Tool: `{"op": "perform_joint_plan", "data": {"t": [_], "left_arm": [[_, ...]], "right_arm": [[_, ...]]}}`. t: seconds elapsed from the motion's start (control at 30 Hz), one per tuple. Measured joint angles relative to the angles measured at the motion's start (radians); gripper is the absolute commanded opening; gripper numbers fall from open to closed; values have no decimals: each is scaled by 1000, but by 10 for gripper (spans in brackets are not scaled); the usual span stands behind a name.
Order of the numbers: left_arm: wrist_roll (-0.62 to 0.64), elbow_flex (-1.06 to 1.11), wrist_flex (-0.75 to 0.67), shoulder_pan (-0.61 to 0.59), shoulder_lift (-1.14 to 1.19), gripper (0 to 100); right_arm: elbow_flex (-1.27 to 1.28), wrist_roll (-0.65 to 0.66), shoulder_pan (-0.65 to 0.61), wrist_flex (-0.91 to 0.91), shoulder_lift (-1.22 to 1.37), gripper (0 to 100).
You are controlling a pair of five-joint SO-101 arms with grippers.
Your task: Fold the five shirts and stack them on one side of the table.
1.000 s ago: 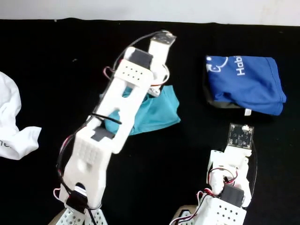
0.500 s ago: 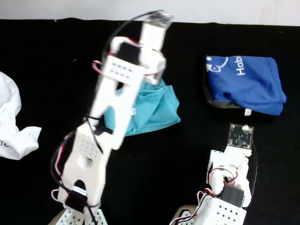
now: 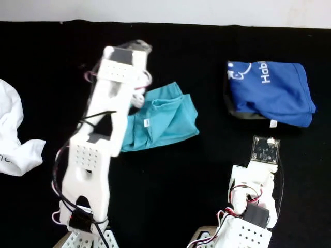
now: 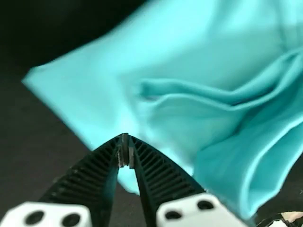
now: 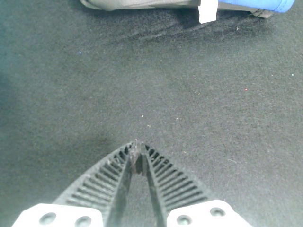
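Left gripper [image 4: 124, 152]: tips pressed together at the teal shirt's [image 4: 189, 94] edge; whether they pinch cloth is unclear.
Right gripper [image 5: 137, 163]: tips closed over the black table [image 5: 213, 94].
Hidden: left arm [image 3: 103, 134] covers the teal shirt's left part.
Edges: folded blue shirt [image 3: 271, 93] upper right; white shirt [image 3: 13, 134] cut off at left.
Open room: lower centre.

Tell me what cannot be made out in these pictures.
- High view: the left arm covers part of the teal shirt.
- High view: the frame edge cuts off the white shirt.
- High view: the blue shirt hides how many garments lie beneath it.
- Left wrist view: the teal shirt runs past the edges.
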Motion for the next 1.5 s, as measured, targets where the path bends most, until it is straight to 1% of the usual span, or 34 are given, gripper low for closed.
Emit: {"op": "perform_joint_plan", "data": {"t": [0.1, 0.27, 0.37, 0.47, 0.63, 0.77, 0.9, 1.03, 1.13, 1.3, 1.5], "left_arm": [[0, 31, -31, 81, 0, 9], [0, 35, -34, 215, 0, 9], [0, 35, 3, 256, -6, 9], [0, 37, 43, 273, -71, 9], [0, 38, 52, 244, -229, 9], [0, 43, -17, 141, -256, 9], [0, 46, -63, 49, -150, 9], [0, 48, -71, 40, -8, 9], [15, 48, -71, 86, 26, 9], [94, 49, -69, 224, 23, 9], [101, 51, -2, 387, -74, 9]], "right_arm": [[0, 0, 0, 0, 0, 9], [0, 0, 0, 0, 0, 9], [0, 0, 0, 0, 0, 9], [0, 0, 0, 0, 0, 9], [0, 0, 0, 0, 0, 9], [0, 0, 0, 0, 0, 9], [0, 0, 0, 0, 0, 9], [0, 0, 0, 0, 0, 9], [0, 0, 0, 0, 0, 9], [0, 0, 0, 0, 0, 9], [0, 0, 0, 0, 0, 9]]}}
